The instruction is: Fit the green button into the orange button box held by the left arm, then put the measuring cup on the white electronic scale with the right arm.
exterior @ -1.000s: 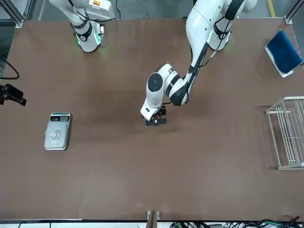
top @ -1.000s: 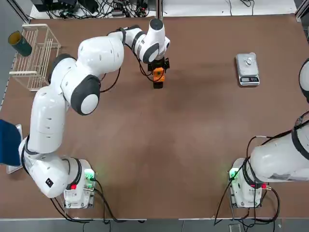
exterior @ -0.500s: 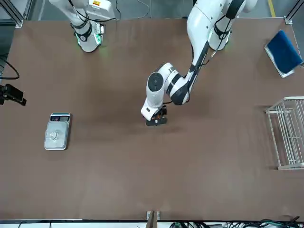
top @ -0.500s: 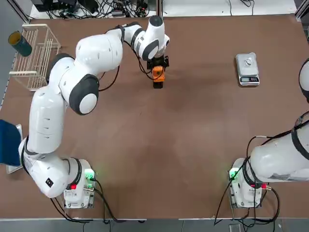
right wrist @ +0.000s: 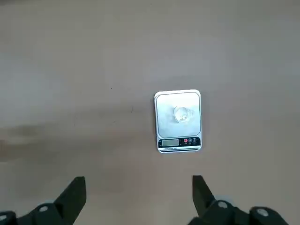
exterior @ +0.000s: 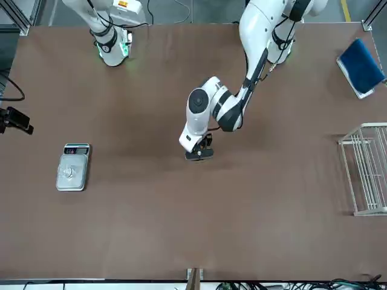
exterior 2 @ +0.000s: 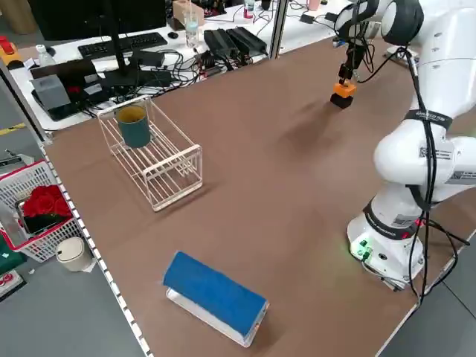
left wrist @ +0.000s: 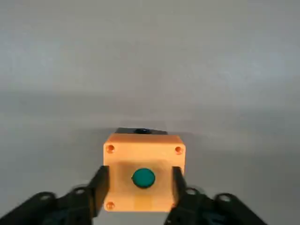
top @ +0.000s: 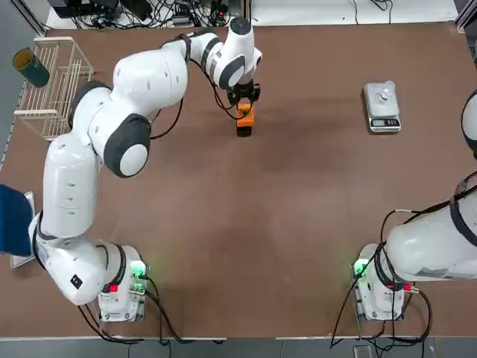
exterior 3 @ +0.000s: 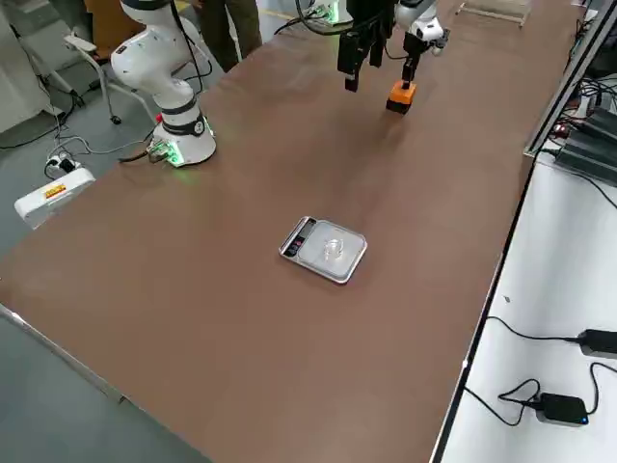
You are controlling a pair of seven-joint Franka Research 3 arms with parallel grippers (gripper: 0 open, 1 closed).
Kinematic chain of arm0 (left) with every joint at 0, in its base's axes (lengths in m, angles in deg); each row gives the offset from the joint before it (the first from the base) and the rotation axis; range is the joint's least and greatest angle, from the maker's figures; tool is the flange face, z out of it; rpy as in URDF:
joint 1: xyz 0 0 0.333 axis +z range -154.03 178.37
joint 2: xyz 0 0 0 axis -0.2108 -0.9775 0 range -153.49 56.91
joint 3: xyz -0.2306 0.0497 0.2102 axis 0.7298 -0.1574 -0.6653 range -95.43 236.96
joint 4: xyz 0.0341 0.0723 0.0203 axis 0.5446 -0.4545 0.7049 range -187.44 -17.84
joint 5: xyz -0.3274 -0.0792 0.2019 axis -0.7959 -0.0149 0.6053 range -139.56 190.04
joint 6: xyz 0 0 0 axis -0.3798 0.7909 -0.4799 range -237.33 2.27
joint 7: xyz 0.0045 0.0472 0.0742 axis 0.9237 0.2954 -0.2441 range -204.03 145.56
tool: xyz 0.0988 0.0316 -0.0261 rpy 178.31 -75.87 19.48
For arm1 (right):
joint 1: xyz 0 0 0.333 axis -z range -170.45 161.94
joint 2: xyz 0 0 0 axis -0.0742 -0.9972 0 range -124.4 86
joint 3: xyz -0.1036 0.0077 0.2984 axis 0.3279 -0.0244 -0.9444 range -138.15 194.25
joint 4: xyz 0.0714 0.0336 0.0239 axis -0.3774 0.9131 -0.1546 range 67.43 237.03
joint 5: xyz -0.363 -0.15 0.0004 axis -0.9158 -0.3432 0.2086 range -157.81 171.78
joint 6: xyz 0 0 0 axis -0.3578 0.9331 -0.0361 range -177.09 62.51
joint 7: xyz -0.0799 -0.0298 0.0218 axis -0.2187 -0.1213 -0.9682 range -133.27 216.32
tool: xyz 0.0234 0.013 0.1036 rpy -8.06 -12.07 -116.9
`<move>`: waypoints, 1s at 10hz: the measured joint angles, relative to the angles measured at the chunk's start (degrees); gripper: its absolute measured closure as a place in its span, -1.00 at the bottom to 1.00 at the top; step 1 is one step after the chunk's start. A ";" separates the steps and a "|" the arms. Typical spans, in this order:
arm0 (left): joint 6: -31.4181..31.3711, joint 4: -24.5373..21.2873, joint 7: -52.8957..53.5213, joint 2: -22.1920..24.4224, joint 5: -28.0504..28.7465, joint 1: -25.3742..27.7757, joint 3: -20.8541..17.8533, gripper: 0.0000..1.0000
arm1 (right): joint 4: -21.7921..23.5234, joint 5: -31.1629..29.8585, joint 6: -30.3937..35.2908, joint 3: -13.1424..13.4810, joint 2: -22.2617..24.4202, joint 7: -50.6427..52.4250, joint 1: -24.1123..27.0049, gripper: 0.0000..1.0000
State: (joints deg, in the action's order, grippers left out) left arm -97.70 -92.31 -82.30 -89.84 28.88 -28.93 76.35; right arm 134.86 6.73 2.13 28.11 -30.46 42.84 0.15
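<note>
The orange button box (left wrist: pixel 143 161) is held above the table at the far middle, with the green button (left wrist: pixel 143 178) seated in the round hole of its top face. My left gripper (left wrist: pixel 139 182) is down over it, its fingers (left wrist: pixel 99 183) pressed against two opposite sides. From overhead, the left gripper (top: pixel 243 101) hides part of the orange button box (top: pixel 244 118). The clear measuring cup (right wrist: pixel 182 114) sits on the plate of the white electronic scale (right wrist: pixel 177 140) at the far right (top: pixel 382 107). High above the scale, my right gripper (right wrist: pixel 138 197) is open and holds nothing.
A small black block (top: pixel 244 132) lies against the box on the side nearer the bases. A wire rack (top: pixel 52 86) with a dark green cup (top: pixel 31 67) stands at the far left. A blue-topped item (top: pixel 13 220) lies at the left edge.
The left gripper's fingers still hold the sides of the orange box, and its wrist has shifted slightly away from the bases. The right arm has not moved.
</note>
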 joint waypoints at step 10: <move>0.75 -1.34 -0.83 0.50 0.00 -0.64 0.27 0.98 | 0.00 0.00 -0.03 -0.20 0.00 0.01 0.02 -1.00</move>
State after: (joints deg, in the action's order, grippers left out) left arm -96.95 -93.65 -83.13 -89.34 28.88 -29.57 76.61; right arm 134.86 6.73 2.10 27.90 -30.46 42.85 0.17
